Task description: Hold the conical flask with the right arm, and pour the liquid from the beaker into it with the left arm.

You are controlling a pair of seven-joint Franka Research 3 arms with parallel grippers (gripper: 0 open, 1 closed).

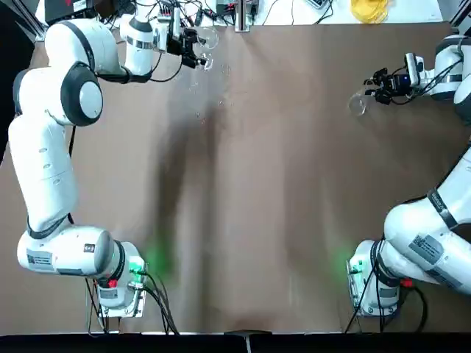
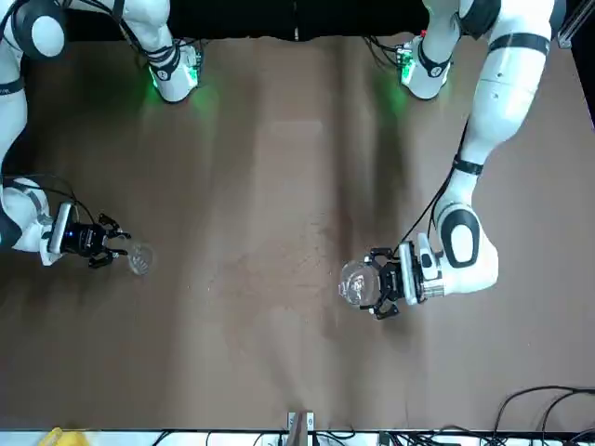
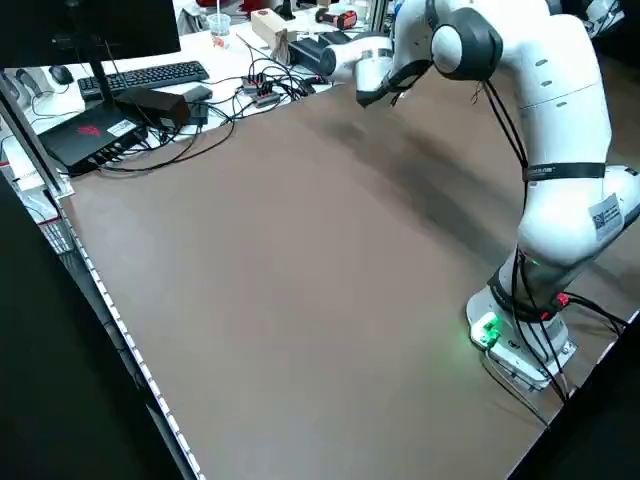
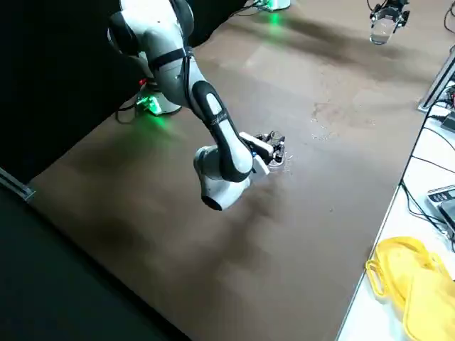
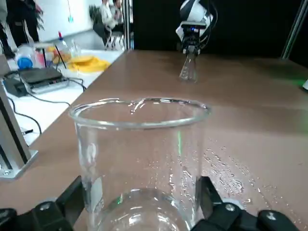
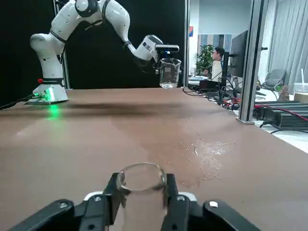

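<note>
Black two-finger left gripper (image 2: 379, 283) clamps the clear straight-sided glass beaker (image 5: 139, 159) upright, retaining its contents; opposite, black two-finger right gripper (image 6: 142, 192) grips the clear narrow-necked conical flask (image 5: 189, 70) by its neck, mouth upward for receiving.

Two robot arms (image 1: 45, 162) (image 1: 427, 235) are finished in glossy white, with rounded segments, dark grey joint rings and caps. Black cables are strapped along them by black bands. Bases are marked by green glows and red buttons; the tools (image 5: 137, 211) (image 6: 143, 202) are black, with silvery screws.
</note>
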